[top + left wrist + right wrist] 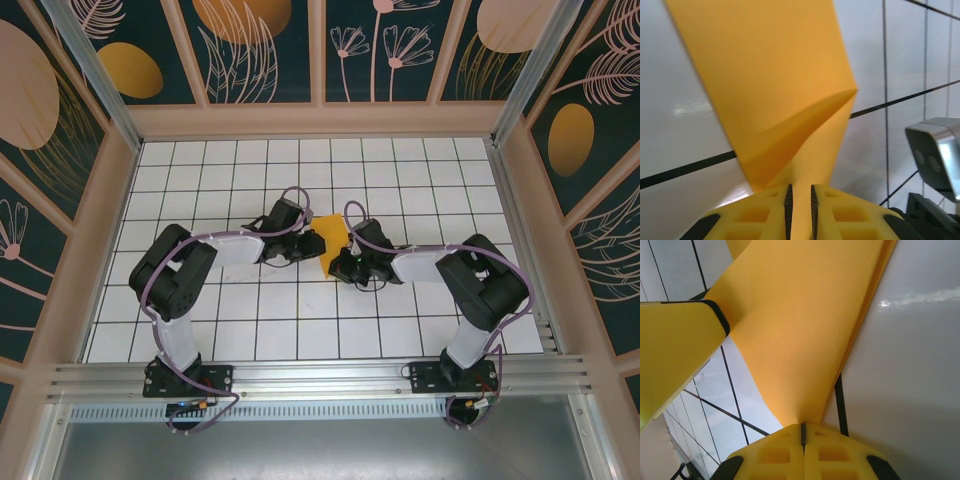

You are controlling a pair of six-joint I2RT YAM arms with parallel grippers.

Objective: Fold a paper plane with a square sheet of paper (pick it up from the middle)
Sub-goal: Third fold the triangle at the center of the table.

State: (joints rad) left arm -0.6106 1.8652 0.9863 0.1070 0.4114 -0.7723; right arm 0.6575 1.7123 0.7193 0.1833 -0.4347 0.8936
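Observation:
The square sheet of paper [333, 240] is orange-yellow and folded, held up off the white grid table [250, 320] between the two arms near the table's middle. In the left wrist view the paper [775, 75] shows a fold flap and runs down between my left gripper's [800, 200] pads, which stand a narrow gap apart, slightly open around it. My left gripper [312, 243] is at the sheet's left edge. My right gripper [803, 432] is shut on the paper's [800, 330] lower edge; it [345, 262] sits at the sheet's near right corner.
The left gripper's yellow finger [675, 350] shows beside the paper in the right wrist view. The right wrist's camera housing [935, 155] is close on the right in the left wrist view. Floral panel walls [260, 50] enclose the table.

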